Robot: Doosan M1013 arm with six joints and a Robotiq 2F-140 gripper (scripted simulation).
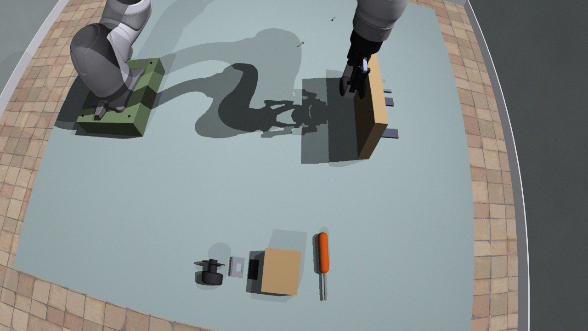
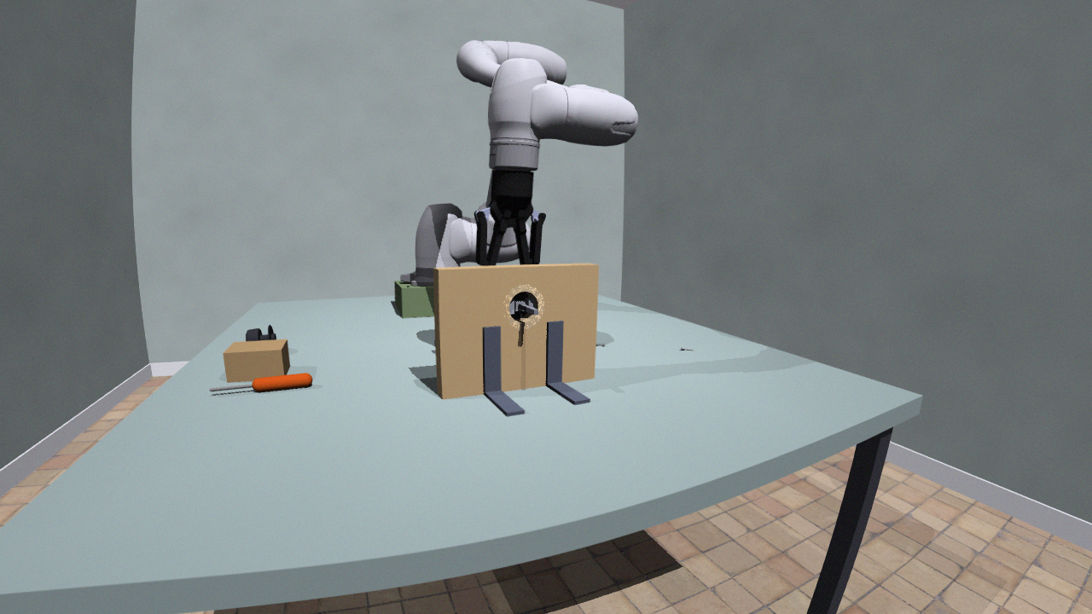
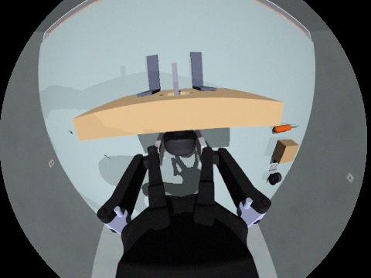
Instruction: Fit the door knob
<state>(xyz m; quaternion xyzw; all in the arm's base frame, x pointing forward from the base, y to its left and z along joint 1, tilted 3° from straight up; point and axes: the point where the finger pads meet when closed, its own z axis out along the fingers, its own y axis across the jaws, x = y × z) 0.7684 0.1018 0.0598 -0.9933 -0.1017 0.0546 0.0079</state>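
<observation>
An upright wooden door panel [image 1: 372, 111] [image 2: 473, 336] [image 3: 175, 116] stands on the table, with a round hole [image 2: 524, 305] where the latch socket sits. My gripper [image 1: 352, 87] [image 3: 179, 137] hangs on the robot-facing side of the panel, close to its face near the top. It is shut on a dark door knob [image 3: 178, 144], which sits right against the wood. In the exterior view the panel hides the fingertips and the knob. A bit of metal shows inside the hole.
Two grey brackets [image 1: 390, 133] [image 2: 503, 401] hold the panel on its far side. At the table's near edge lie a second dark knob [image 1: 211, 271], a small grey plate [image 1: 236, 266], a wood block [image 1: 279, 271] [image 2: 255, 358] and an orange screwdriver [image 1: 323, 253] [image 2: 281, 381]. The green robot base [image 1: 119, 102] stands at the left.
</observation>
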